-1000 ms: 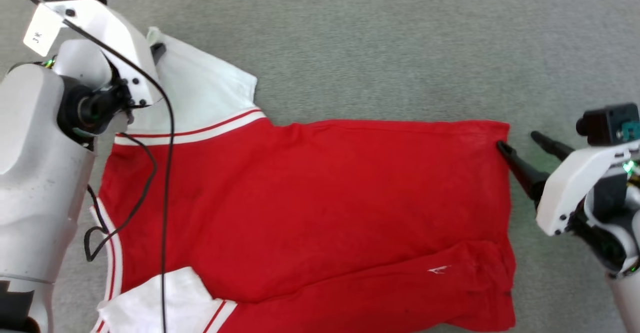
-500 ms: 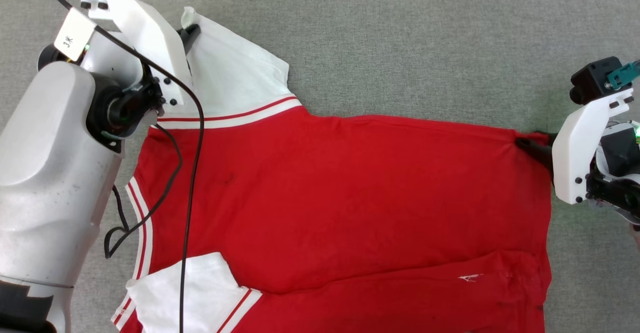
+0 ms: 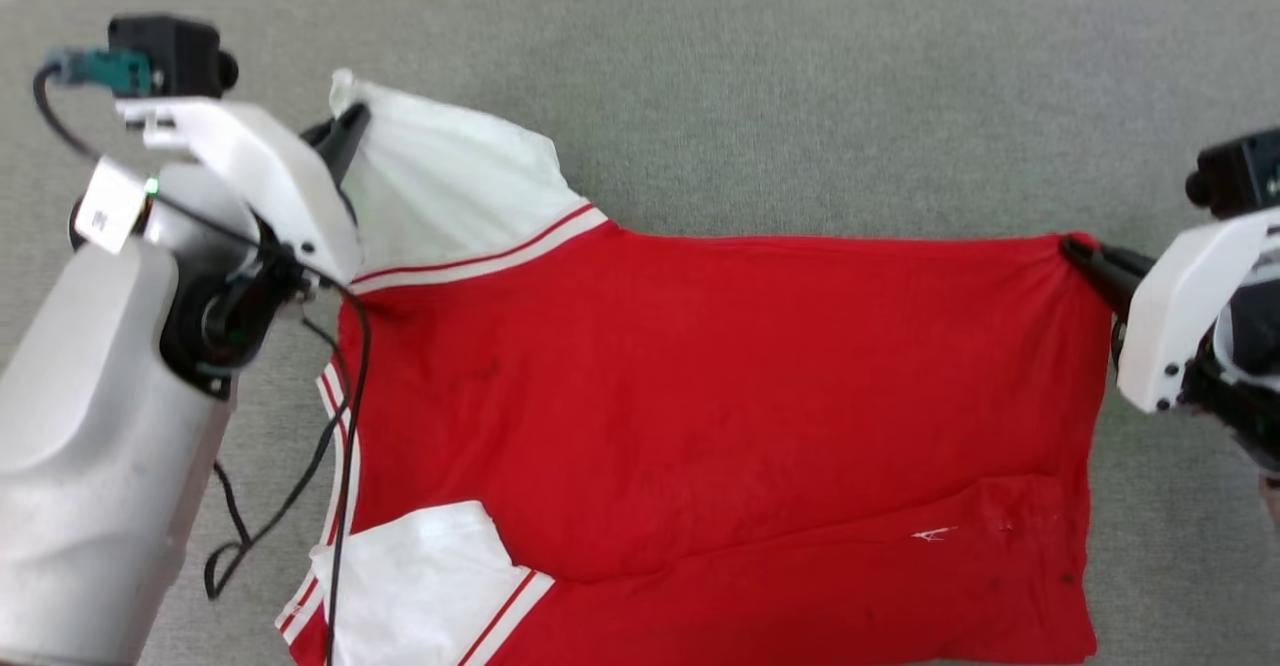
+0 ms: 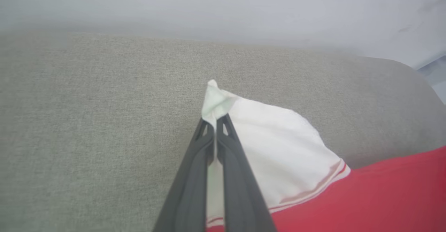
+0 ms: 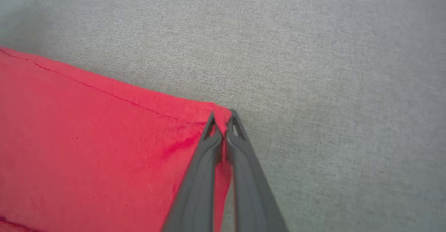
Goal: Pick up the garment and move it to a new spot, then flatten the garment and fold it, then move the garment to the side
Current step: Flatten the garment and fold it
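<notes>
**Head view.** The red jersey point(image 3: 720, 396) lies spread on a grey woven surface point(image 3: 800, 96), collar end to the robot's left and hem to its right. A crease runs across the near part. The left gripper point(image 3: 350, 121) is clamped on the tip of the far white sleeve point(image 3: 450, 186). The right gripper point(image 3: 1076, 248) pinches the far hem corner point(image 3: 1050, 251).

**Left wrist view.** The fingers are pressed together on the sleeve, and a peak of white cloth stands above their tips.

**Right wrist view.** The fingers are closed on the red corner, with cloth bunched between them.

**Step in hand.** This is probably the folding step. The next move likely calls for both arms to lift the far edge and fold it over toward the near side evenly, so the thin fabric does not slip free.
</notes>
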`<state>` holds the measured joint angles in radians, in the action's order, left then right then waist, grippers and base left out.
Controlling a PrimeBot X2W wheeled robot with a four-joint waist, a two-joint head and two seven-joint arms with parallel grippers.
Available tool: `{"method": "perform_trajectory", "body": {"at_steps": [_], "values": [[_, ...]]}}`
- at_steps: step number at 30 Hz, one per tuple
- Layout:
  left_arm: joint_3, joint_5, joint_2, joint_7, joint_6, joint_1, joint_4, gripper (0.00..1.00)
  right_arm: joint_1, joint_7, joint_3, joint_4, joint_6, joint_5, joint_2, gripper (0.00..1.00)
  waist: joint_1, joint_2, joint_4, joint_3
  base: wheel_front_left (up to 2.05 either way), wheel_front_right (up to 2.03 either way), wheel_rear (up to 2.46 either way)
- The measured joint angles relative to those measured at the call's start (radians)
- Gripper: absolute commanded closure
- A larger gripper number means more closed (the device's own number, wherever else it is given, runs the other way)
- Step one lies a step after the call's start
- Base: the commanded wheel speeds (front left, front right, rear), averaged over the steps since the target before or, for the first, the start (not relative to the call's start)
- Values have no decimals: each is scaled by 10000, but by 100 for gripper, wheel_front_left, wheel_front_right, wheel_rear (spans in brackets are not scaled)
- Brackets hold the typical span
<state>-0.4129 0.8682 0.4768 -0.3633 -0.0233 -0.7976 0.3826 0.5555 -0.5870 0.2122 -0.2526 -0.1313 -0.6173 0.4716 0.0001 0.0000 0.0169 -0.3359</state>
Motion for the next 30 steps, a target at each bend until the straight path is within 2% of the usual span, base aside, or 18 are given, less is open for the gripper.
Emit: {"method": "perform_trajectory", "body": {"at_steps": [8, 17, 24, 30], "values": [[360, 276, 453, 765, -474, 2564, -1377, 100, -1954, 428, -589, 556, 2, 485, -533, 100, -1, 0, 104, 1076, 0, 0, 0], [581, 512, 750, 1375, -1480, 6061, -3258, 100, -4043, 779, -1074, 686, 2, 648, -1147, 100, -1, 0, 233, 2017, 0, 0, 0], [713, 1197, 512, 1469, -1964, 8080, -3651, 100, -5229, 1058, -1358, 848, 2, 761, -1582, 100, -2, 0, 236, 2369, 0, 0, 0], [479, 1452, 190, 1492, -1992, 8838, -3367, 100, -5879, 1122, -1452, 706, 2, 884, -1910, 100, -2, 0, 144, 2528, 0, 0, 0]]}}
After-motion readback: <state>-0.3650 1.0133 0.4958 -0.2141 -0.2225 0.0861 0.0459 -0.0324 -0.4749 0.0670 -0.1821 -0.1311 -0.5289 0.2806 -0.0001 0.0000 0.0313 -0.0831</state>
